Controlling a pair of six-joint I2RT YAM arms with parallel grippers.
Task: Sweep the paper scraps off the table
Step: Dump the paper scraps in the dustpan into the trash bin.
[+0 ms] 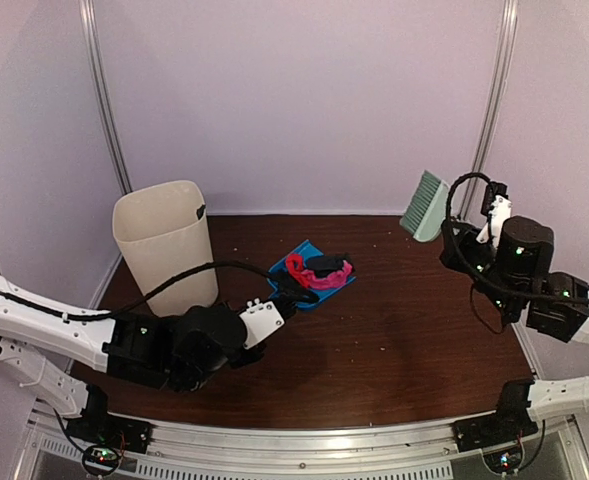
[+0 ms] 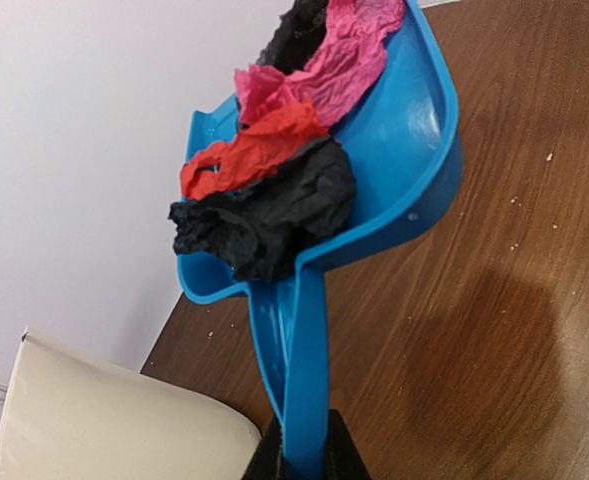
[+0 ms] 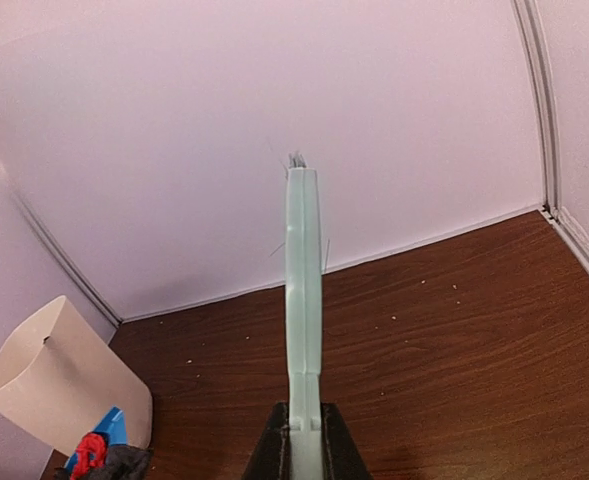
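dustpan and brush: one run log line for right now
left jaws: shut on dustpan | dustpan: holding paper scraps | right jaws: shut on brush, raised | table: tiny specks

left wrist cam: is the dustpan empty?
No, the dustpan holds a pile of pink, red and black paper scraps.

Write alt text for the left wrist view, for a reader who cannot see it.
The left gripper is shut on the handle of a blue dustpan loaded with crumpled pink, red and black paper scraps. Beneath lies the dark wood-grain table, dotted with pale specks, and a cream bin shows at lower left.
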